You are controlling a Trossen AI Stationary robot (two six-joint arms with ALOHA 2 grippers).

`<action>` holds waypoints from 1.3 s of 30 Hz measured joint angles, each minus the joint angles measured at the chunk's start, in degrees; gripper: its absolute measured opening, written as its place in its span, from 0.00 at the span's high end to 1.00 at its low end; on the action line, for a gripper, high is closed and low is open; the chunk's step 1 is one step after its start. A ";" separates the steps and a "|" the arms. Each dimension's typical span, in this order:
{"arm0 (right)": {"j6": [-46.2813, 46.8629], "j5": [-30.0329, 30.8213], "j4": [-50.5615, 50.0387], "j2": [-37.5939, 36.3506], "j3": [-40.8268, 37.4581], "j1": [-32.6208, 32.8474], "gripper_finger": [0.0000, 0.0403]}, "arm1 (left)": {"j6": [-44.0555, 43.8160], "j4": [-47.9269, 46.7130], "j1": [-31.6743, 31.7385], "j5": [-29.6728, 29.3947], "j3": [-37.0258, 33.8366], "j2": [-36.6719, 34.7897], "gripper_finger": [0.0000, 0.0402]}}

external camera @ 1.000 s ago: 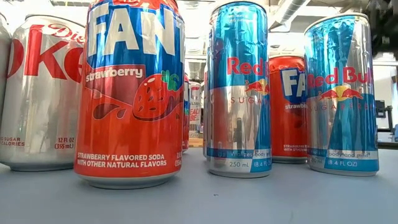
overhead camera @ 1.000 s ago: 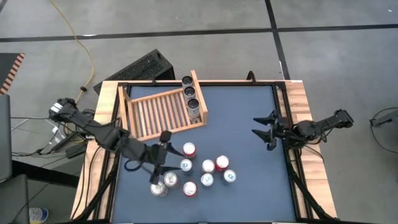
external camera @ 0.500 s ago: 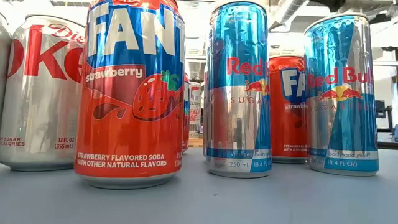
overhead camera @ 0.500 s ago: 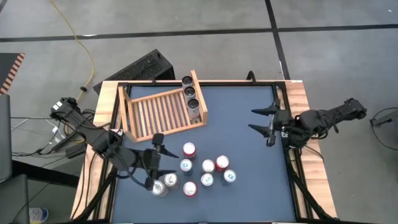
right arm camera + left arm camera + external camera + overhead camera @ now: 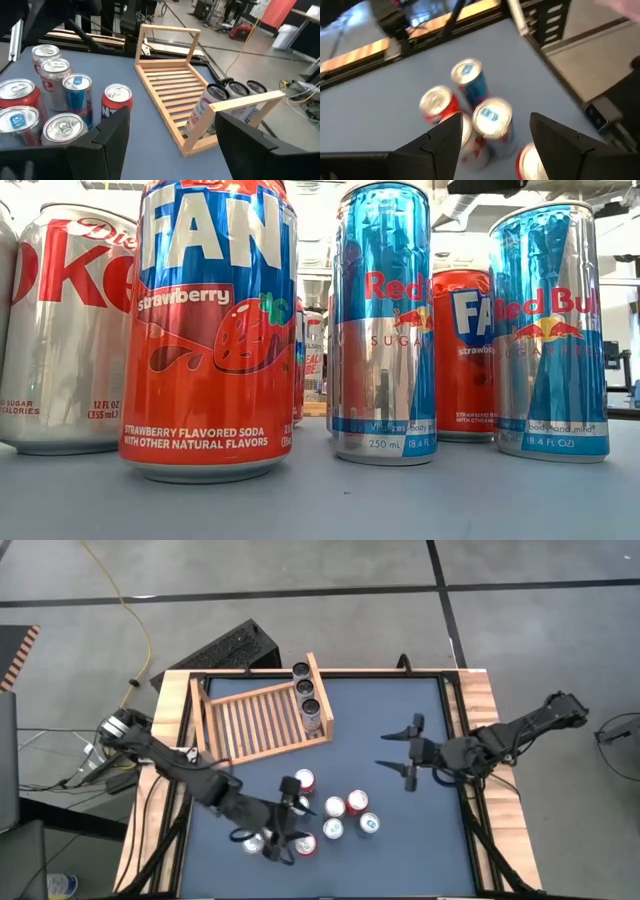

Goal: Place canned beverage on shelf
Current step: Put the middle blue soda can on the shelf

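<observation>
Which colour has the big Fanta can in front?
Red-orange with a blue band, Fanta can; low view shows it best.

Around your table you have a grey concrete floor (image 5: 300,580) crossed by dark seam lines; a yellow cable (image 5: 135,615) snakes across the upper left, beside a black ridged box (image 5: 225,648).

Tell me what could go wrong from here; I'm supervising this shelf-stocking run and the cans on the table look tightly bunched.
1. The left gripper, open, is over the packed cans; closing on one could knock over its neighbours.
2. The shelf is tilted, with three cans lined up along one side board, so an added can might roll or bump them.
3. The right gripper, also open, hangs over the table near the cluster; both arms could crowd each other.
</observation>
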 joint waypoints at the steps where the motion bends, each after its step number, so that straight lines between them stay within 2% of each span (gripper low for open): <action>1: 0.49 0.01 -0.30 0.04 0.00 0.01 0.31 | 0.00 -0.39 0.79 1.57 -0.02 0.62 0.43; 8: 2.52 0.05 -2.34 0.02 0.00 0.01 0.31 | -0.07 1.44 5.29 9.64 -0.04 2.14 0.31; 14: 3.15 0.05 -2.15 0.02 0.00 -0.78 0.31 | -0.53 6.40 5.40 10.37 -0.04 5.05 0.28; 20: 3.46 -0.03 -2.14 0.02 0.00 -2.08 0.31 | -3.81 10.20 5.46 9.56 -0.04 8.36 0.27; 26: 4.95 -0.20 -2.13 0.02 0.00 -2.66 0.31 | -5.46 20.23 5.37 8.01 0.02 11.75 0.27; 30: 6.22 -0.24 -2.15 0.04 0.00 -2.66 0.31 | -5.89 19.66 4.82 4.88 -0.02 14.07 0.27; 39: 8.13 -0.39 -2.15 3.27 0.00 -2.55 0.31 | -5.79 18.24 3.38 2.05 -0.09 16.71 0.27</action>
